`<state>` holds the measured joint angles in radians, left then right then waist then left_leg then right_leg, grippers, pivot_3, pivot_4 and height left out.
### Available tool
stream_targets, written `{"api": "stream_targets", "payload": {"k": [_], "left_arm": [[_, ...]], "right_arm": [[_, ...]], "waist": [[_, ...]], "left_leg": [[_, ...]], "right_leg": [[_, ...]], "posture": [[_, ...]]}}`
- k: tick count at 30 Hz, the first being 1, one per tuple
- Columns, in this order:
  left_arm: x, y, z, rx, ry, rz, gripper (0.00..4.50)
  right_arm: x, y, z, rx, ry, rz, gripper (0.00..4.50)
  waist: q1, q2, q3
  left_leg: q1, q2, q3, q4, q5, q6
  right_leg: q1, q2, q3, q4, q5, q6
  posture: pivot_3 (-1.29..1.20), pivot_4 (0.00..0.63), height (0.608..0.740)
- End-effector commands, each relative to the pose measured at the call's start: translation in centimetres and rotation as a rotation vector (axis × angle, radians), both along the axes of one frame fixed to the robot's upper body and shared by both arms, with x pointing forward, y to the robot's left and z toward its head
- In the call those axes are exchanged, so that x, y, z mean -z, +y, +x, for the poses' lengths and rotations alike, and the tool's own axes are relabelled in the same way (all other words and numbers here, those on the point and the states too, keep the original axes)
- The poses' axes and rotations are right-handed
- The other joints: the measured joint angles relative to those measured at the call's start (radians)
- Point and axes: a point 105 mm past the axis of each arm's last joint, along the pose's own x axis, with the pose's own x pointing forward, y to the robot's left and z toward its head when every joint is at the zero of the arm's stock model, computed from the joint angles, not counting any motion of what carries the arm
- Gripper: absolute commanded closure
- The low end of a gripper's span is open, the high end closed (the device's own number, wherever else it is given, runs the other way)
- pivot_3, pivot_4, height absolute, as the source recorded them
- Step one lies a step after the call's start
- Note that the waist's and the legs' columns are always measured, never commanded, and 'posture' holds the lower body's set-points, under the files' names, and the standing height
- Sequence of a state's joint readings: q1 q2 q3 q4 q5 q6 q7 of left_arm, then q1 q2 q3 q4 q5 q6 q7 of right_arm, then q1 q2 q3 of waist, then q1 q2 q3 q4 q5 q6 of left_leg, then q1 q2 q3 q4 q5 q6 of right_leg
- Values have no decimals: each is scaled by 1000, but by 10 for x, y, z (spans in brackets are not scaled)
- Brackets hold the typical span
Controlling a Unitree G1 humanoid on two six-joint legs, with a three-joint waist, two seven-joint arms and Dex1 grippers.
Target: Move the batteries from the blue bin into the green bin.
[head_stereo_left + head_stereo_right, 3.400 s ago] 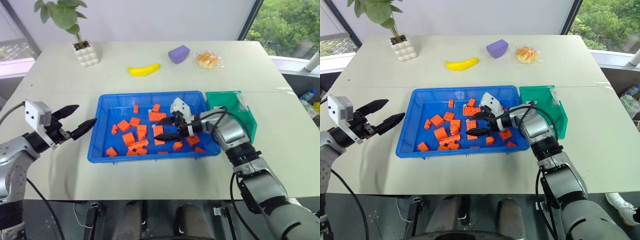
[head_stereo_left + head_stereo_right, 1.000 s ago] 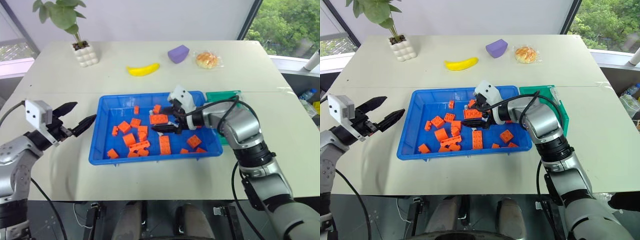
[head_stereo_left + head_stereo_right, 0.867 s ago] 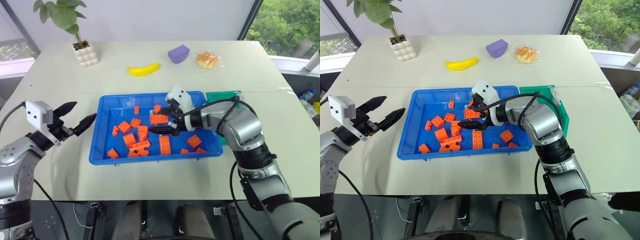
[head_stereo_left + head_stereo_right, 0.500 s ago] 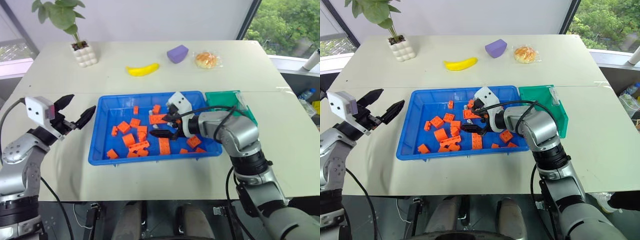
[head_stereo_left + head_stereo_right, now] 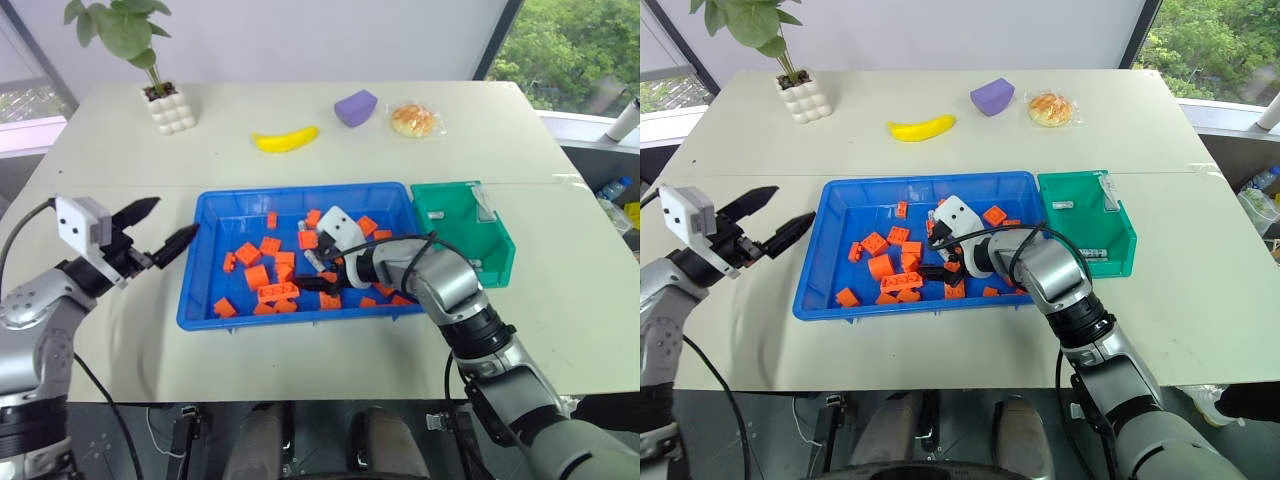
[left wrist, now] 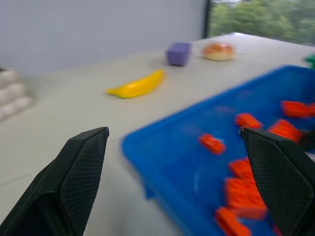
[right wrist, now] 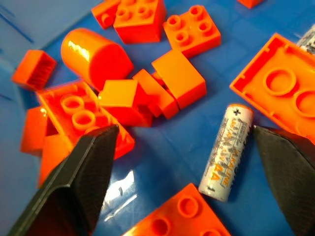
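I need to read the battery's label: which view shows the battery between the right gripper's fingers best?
The right wrist view: the battery lies close up on the blue bin, print visible. In the eye views the right gripper hides it.

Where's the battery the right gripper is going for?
In the right wrist view, the battery lies on the blue bin floor between the open right gripper fingers, among orange bricks.

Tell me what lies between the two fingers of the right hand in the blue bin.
In the right wrist view, the open right hand has one battery lying on the blue bin floor between its fingers, near the finger, with orange bricks around it.
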<state>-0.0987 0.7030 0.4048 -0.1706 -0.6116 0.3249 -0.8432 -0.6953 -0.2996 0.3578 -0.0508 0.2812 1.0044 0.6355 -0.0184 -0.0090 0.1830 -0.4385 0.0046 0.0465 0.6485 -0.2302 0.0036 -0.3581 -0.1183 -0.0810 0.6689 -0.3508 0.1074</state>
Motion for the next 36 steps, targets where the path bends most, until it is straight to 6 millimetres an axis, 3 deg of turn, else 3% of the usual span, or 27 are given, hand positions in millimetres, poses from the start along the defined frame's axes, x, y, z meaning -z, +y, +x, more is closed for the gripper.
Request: {"api": "stream_targets", "payload": {"k": [1,9,25,27,30,35,36], "left_arm": [[-7,-10,-13,112,37,26,0],[5,-20,-32,261,194,84,0],[6,-24,-32,313,220,134,0],[4,-25,-32,319,214,140,0],[-2,-29,-32,330,191,145,0],[-7,-33,-36,357,182,161,0],[-7,-35,-36,365,184,163,0]], "right_arm": [[4,2,0,-11,-10,-7,61],[8,-3,1,-4,-22,-31,61],[16,-13,8,24,-44,-70,61],[19,-13,6,14,-43,-81,568],[23,-11,3,-8,-41,-97,1677],[25,-12,2,-27,-65,-121,4116],[24,-12,3,-25,-74,-124,4398]], "waist": [[0,0,0],[2,0,0],[2,0,0],[3,0,0],[2,0,0],[2,0,0],[2,0,0]], "left_leg": [[0,0,0,0,0,0],[0,0,0,0,0,0],[0,0,0,0,0,0],[0,0,0,0,0,0],[0,0,0,0,0,0],[0,0,0,0,0,0],[0,0,0,0,0,0]], "right_leg": [[0,0,0,0,0,0],[0,0,0,0,0,0],[0,0,0,0,0,0],[0,0,0,0,0,0],[0,0,0,0,0,0],[0,0,0,0,0,0],[0,0,0,0,0,0]], "posture": [[0,150,739],[0,150,739],[0,150,739],[0,150,739],[0,150,739],[0,150,739],[0,150,739]]}}
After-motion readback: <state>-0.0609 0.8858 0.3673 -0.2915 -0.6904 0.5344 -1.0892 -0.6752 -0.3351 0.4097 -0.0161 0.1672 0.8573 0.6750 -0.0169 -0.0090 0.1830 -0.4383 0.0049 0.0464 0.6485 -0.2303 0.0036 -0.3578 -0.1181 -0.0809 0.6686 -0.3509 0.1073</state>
